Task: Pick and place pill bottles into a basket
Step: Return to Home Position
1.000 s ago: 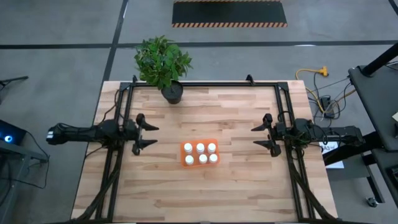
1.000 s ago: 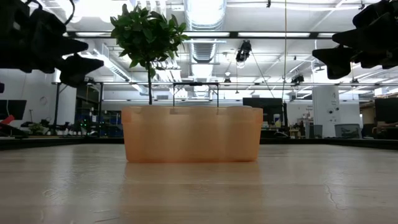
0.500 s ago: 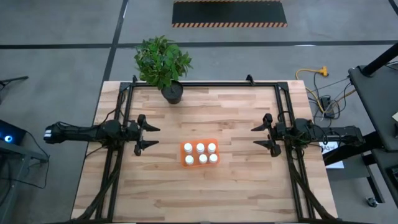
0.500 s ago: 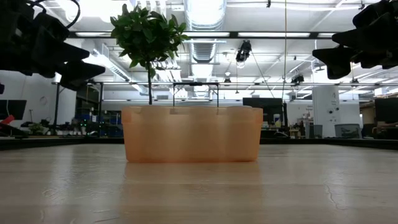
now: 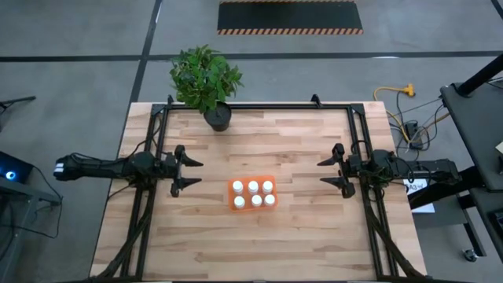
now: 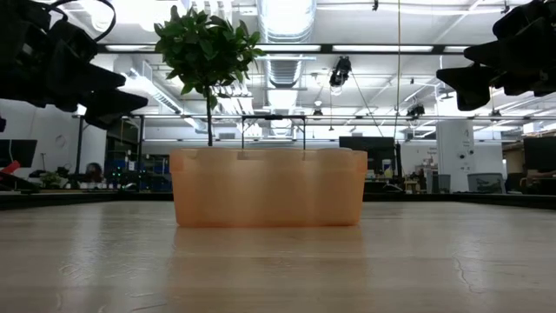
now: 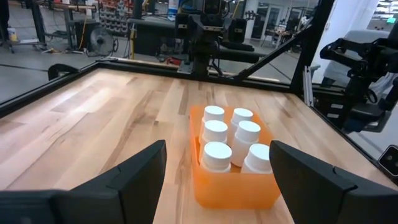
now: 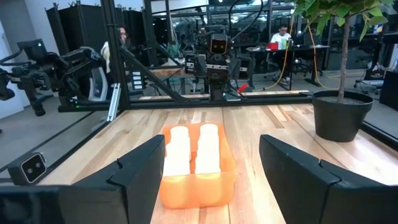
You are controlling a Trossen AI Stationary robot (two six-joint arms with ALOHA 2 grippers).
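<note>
Pill bottles (image 5: 252, 186) inside basket (image 5: 252, 209), hidden from low view

A wooden table (image 5: 299, 141) of pale planks stands on a grey floor. Taking the table's middle as the dial in the high view, a leafy green plant (image 5: 204, 75) in a black pot (image 5: 218, 118) stands at 11 o'clock, against the far edge. A black frame (image 5: 259, 106) runs along that edge and down both sides. Beyond the table at 12 o'clock lies a dark mat (image 5: 289, 16) with a striped border. A yellow cable (image 5: 393, 93) curls on the floor at 2 o'clock. At 9 o'clock, off the table, a blue light (image 5: 10, 175) glows. Far back in the room a person (image 8: 283, 38) sits at a desk.
</note>
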